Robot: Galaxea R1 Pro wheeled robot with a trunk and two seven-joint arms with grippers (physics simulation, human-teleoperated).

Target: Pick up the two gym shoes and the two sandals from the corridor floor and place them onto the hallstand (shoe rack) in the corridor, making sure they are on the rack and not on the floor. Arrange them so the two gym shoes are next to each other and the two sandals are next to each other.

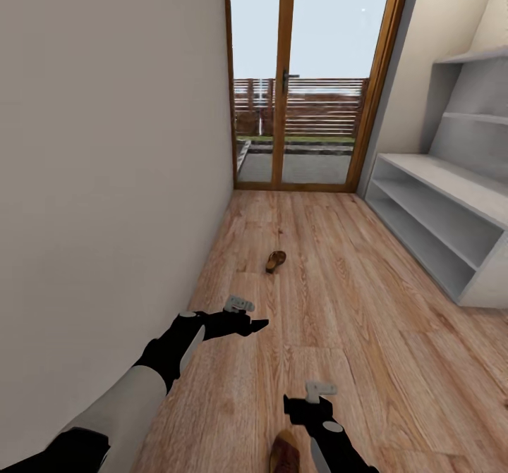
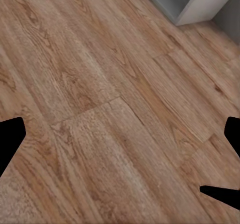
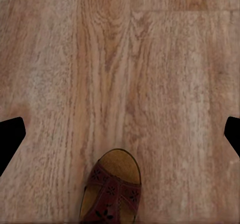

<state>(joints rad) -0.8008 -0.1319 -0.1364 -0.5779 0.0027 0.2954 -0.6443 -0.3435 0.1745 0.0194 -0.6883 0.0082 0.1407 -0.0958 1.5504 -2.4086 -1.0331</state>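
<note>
One brown sandal (image 1: 275, 261) lies on the corridor floor (image 1: 353, 304) midway down the hall. A second sandal (image 1: 284, 453) lies at the near edge, just left of my right gripper (image 1: 300, 406). The right wrist view shows that sandal's toe end (image 3: 112, 194) below and short of the open right gripper (image 3: 125, 134), whose fingers are spread wide over bare planks. My left gripper (image 1: 257, 325) hovers open above the floor (image 2: 100, 108) with nothing between its fingers. The white hallstand (image 1: 451, 177) stands along the right wall. The gym shoes are out of view.
A plain wall (image 1: 106, 177) runs close along the left. A wood-framed glass door (image 1: 286, 85) closes the far end. Grey floating shelves (image 1: 480, 117) hang above the hallstand. A corner of the white unit (image 2: 200, 3) shows in the left wrist view.
</note>
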